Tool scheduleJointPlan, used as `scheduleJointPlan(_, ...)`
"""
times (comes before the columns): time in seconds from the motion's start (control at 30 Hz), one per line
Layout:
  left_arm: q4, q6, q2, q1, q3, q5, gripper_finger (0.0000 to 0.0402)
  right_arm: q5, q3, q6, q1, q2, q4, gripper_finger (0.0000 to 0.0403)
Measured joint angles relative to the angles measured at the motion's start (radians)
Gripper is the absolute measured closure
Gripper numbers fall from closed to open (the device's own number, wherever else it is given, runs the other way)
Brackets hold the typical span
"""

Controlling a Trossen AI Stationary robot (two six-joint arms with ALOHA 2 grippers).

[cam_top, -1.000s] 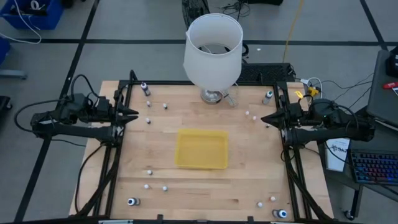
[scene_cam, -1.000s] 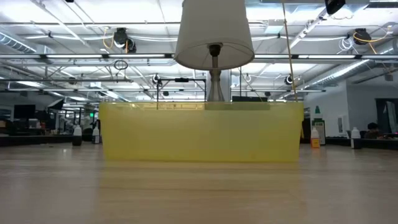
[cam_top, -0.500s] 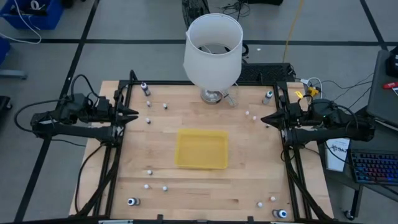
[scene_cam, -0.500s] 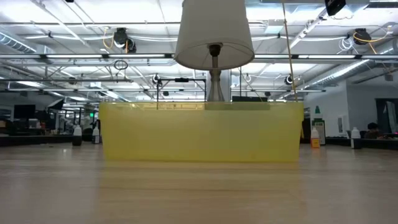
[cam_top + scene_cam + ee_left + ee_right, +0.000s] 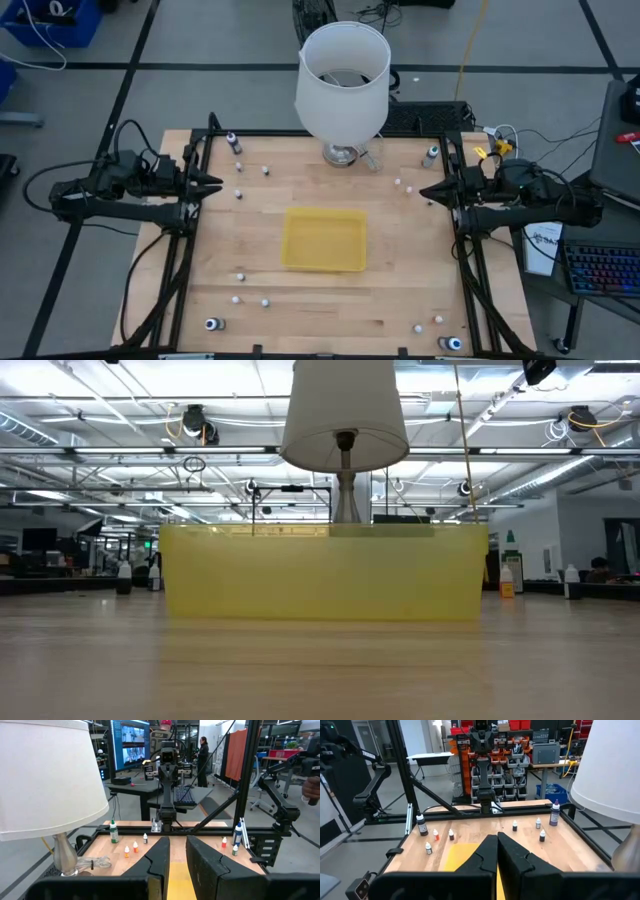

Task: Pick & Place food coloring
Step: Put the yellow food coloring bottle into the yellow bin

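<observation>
While tiny bottles (image 5: pixel 240 277) dot pale wood, a translucent yellow tray (image 5: pixel 324 239) sits rectangular.

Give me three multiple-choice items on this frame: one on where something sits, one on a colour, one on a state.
1. Where is the tray?
A. middle of the table
B. under the lamp
C. at the left gripper

2. What colour is the tray?
A. blue
B. yellow
C. red

3. How do the grippers stand?
A. left slightly open, right shut, both holding nothing
B. left shut on a bottle
C. right wide open over the tray

Answers:
1. A: the high view shows it mid-table, apart from the lamp at the far edge.
2. B: it is yellow in the high and low views.
3. A: the left gripper and right gripper wait at the table's sides empty, the left slightly open and the right shut; the bottles stand scattered on the wood.
</observation>
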Motion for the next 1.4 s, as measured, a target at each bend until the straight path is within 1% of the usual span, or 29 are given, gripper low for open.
scheduleJointPlan(0.17,0.0,0.0,0.0,0.0,0.0,0.0,0.0334,-0.001,-0.002,-0.007,0.0,0.019,0.002,0.0403)
scheduleJointPlan(0.27,0.0,0.0,0.0,0.0,0.0,0.0,0.0334,0.001,-0.036,-0.007,0.0,0.046,0.019,0.0403)
scheduleJointPlan(0.3,0.0,0.0,0.0,0.0,0.0,0.0,0.0334,0.011,-0.045,-0.007,0.0,0.063,0.029,0.0403)
scheduleJointPlan(0.37,0.0,0.0,0.0,0.0,0.0,0.0,0.0334,0.079,-0.045,0.001,0.0,0.117,0.035,0.0398)
scheduleJointPlan(0.43,0.0,0.0,0.0,0.0,0.0,0.0,0.0334,0.139,-0.031,0.003,0.0,0.187,-0.002,0.0382)
scheduleJointPlan(0.5,0.0,0.0,0.0,0.0,0.0,0.0,0.0334,0.183,0.004,0.003,0.0,0.283,-0.083,0.0354)
scheduleJointPlan(0.57,0.0,0.0,0.0,0.0,0.0,0.0,0.0334,0.177,0.053,0.054,0.0,0.384,-0.193,0.0319)
scheduleJointPlan(0.6,0.0,0.0,0.0,0.0,0.0,0.0,0.0334,0.144,0.083,0.097,0.0,0.434,-0.264,0.03)
scheduleJointPlan(0.63,0.0,0.0,0.0,0.0,0.0,0.0,0.0334,0.084,0.116,0.152,0.001,0.481,-0.337,0.0282)
scheduleJointPlan(0.73,0.0,0.0,0.0,0.0,0.0,0.0,0.0334,-0.174,0.211,0.347,0.021,0.621,-0.509,0.0237)
scheduleJointPlan(0.77,0.0,0.0,0.0,0.0,0.0,0.0,0.0334,-0.242,0.234,0.424,0.038,0.662,-0.555,0.0228)
scheduleJointPlan(0.8,0.0,0.0,0.0,0.0,0.0,0.0,0.0334,-0.277,0.253,0.498,0.065,0.696,-0.593,0.0222)
scheduleJointPlan(0.87,0.0,0.0,0.0,0.0,0.0,0.0,0.0334,-0.313,0.282,0.626,0.13,0.748,-0.66,0.0218)
scheduleJointPlan(1.0,0.0,0.0,0.0,0.0,0.0,0.0,0.0334,-0.42,0.311,0.915,0.25,0.81,-0.751,0.0225)
scheduleJointPlan(1.1,0.0,0.0,0.0,0.0,0.0,0.0,0.0334,-0.427,0.313,1.158,0.36,0.815,-0.751,0.0236)
scheduleJointPlan(1.17,0.0,0.0,0.0,0.0,0.0,0.0,0.0334,-0.414,0.313,1.319,0.445,0.815,-0.741,0.0241)
scheduleJointPlan(1.33,0.0,0.0,0.0,0.0,0.0,0.0,0.0334,-0.299,0.314,1.693,0.685,0.831,-0.684,0.0245)
scheduleJointPlan(1.4,0.0,0.0,0.0,0.0,0.0,0.0,0.0334,-0.265,0.314,1.803,0.765,0.851,-0.683,0.0245)
